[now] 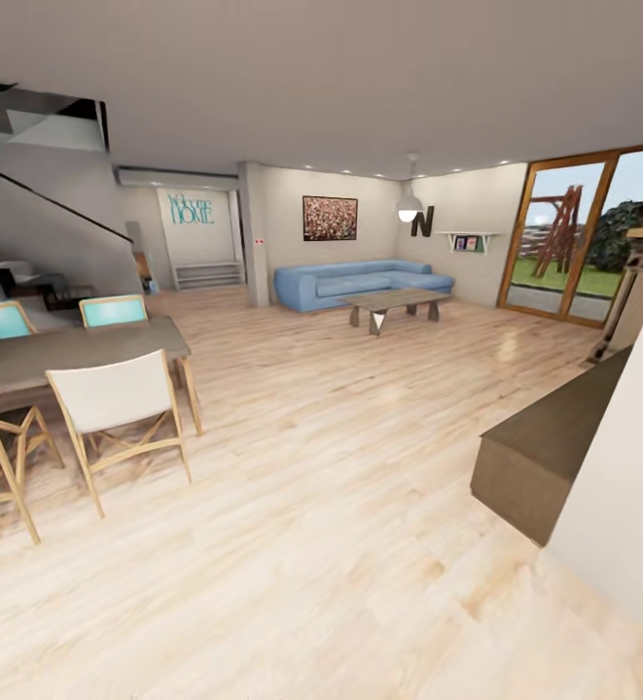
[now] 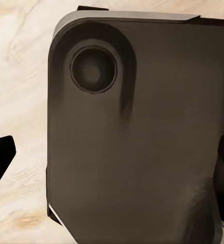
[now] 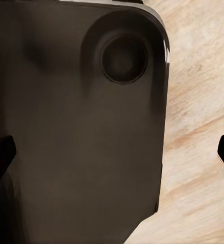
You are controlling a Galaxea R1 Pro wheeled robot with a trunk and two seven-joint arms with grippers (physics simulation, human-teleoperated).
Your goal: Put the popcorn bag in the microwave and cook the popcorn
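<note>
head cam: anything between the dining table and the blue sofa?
In the head view, bare wood floor between dining table and blue sofa; the coffee table sits right of that line.

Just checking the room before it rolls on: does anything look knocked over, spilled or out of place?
Nothing stands out. The chairs stand upright at the dining table, the blue sofa and coffee table sit squarely, the picture hangs level, and the wood floor shows no spill.

Dark brown rounded base panel, round recessed socket, black fingertips
</note>
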